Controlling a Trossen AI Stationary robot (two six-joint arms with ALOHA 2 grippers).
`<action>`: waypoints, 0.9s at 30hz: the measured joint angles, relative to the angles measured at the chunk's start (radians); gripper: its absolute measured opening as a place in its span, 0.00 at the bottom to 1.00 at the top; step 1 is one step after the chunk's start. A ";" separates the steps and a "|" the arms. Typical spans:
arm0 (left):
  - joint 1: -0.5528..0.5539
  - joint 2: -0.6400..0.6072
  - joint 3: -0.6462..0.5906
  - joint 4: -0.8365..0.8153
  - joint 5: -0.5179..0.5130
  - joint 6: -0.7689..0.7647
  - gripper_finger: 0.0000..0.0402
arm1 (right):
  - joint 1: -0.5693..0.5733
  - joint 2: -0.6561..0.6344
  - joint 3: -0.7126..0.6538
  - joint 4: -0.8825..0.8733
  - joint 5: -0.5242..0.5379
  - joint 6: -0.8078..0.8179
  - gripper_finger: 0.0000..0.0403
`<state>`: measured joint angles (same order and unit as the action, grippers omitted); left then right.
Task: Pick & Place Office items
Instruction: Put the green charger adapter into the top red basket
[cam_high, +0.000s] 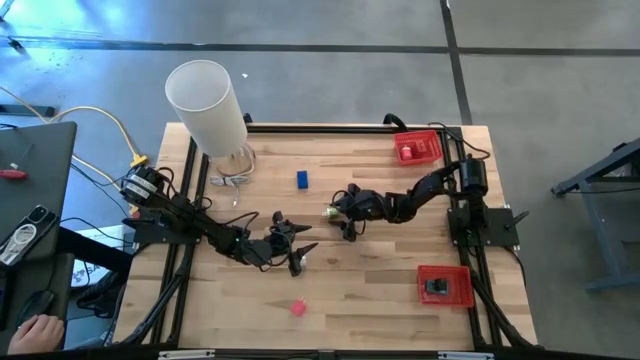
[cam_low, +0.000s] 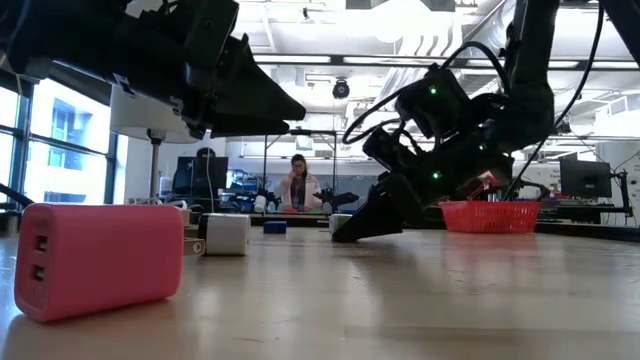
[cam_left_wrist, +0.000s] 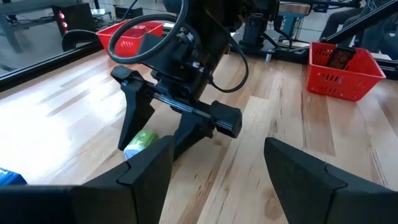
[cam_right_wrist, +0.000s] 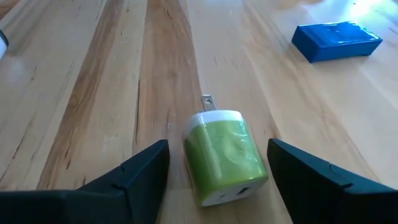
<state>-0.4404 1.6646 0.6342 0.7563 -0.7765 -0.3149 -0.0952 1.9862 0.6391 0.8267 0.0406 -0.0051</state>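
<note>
Your green charger (cam_right_wrist: 224, 155), a small green-and-white plug-in block with its metal prongs pointing away from the wrist, lies flat on the wooden bench (cam_high: 380, 280) near the middle. It sits between the right gripper's (cam_right_wrist: 217, 171) two fingers (cam_right_wrist: 134, 171), which stand wide apart on either side of it with a gap to each, so nothing is gripped. From above you see the same charger (cam_high: 330, 211) just at the tip of the right gripper (cam_high: 343, 215), with the blue block (cam_high: 302, 179) lying apart from it toward the far edge.

Your left gripper (cam_high: 293, 250) sits close by, nearer the front edge, its fingers (cam_left_wrist: 146, 168) parted and empty, facing the right one. A pink charger (cam_high: 298, 308) lies near the front edge. One red tray (cam_high: 417, 147) sits at the far right corner, another (cam_high: 444, 285) along the right edge toward the front. A tall white cylinder (cam_high: 205, 105) stands at the far left corner.
</note>
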 joint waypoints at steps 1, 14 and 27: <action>0.000 0.000 0.000 -0.002 0.000 0.000 0.61 | 0.000 0.000 0.001 0.000 -0.009 0.000 0.65; 0.000 0.000 0.000 -0.044 -0.001 -0.058 0.61 | 0.002 0.000 0.001 -0.010 -0.026 0.000 0.38; 0.000 0.000 0.000 -0.045 -0.001 -0.060 0.61 | 0.002 0.000 0.001 -0.029 0.006 0.054 0.30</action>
<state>-0.4405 1.6646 0.6342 0.7109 -0.7773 -0.3748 -0.0933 1.9862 0.6399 0.7975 0.0471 0.0493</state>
